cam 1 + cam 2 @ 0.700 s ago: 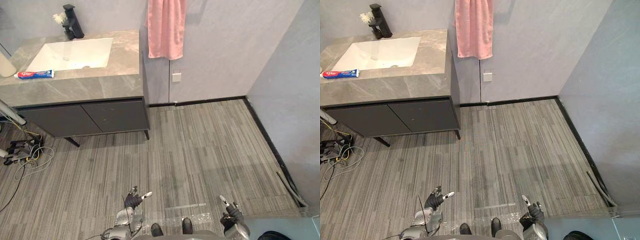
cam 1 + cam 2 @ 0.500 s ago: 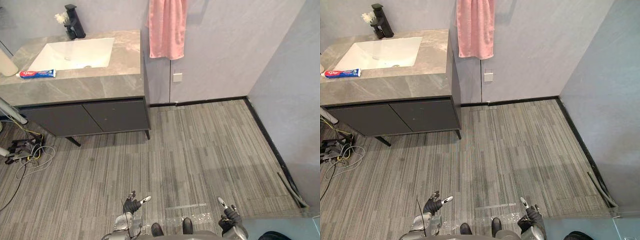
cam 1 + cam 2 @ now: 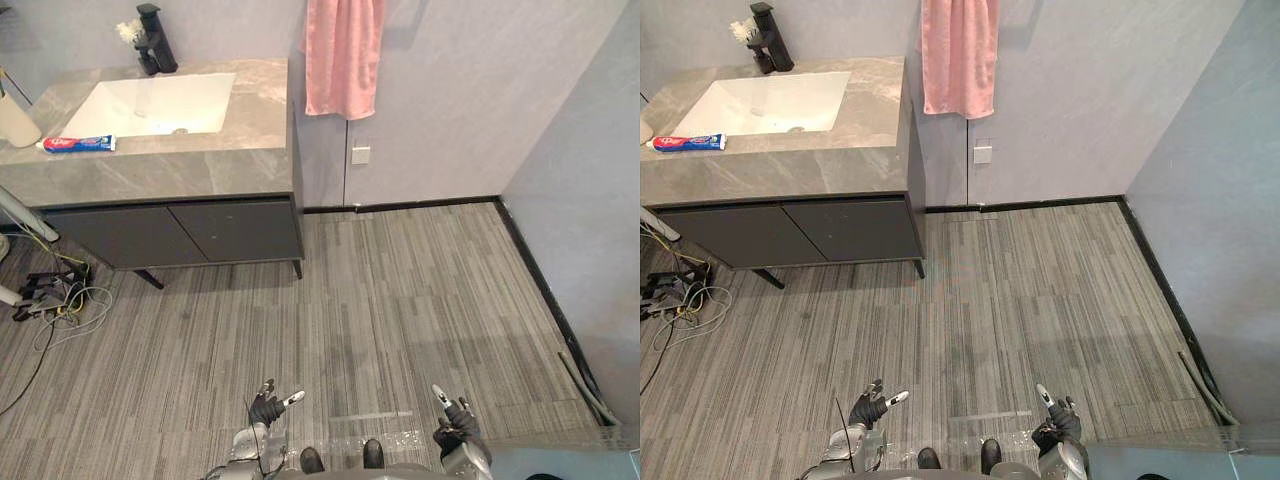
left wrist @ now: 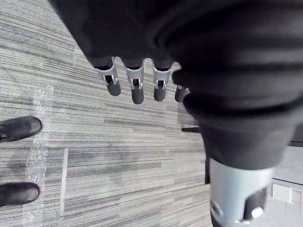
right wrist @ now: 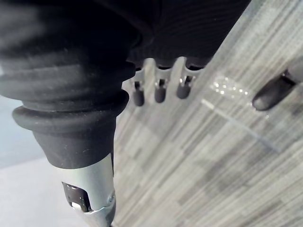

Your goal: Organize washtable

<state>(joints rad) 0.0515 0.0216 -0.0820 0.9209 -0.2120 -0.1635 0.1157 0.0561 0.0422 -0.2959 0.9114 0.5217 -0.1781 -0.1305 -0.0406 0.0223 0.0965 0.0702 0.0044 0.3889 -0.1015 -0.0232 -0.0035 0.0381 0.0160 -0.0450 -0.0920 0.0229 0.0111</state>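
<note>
Head camera first: the grey bench (image 3: 200, 175) carries a white sink (image 3: 160, 105), a toothpaste tube (image 3: 78, 144) lying just in front of the sink's left corner and a black faucet (image 3: 155, 40) behind the sink, a pink towel (image 3: 343, 55) hangs right of it, and the left hand (image 3: 265, 408) and right hand (image 3: 452, 430) hang over the floor (image 3: 400, 300), well apart from the sink. Left wrist view: fingers (image 4: 137, 92) straight, loosely spread, holding nothing. Right wrist view: its fingers (image 5: 160, 92) likewise relaxed and empty
</note>
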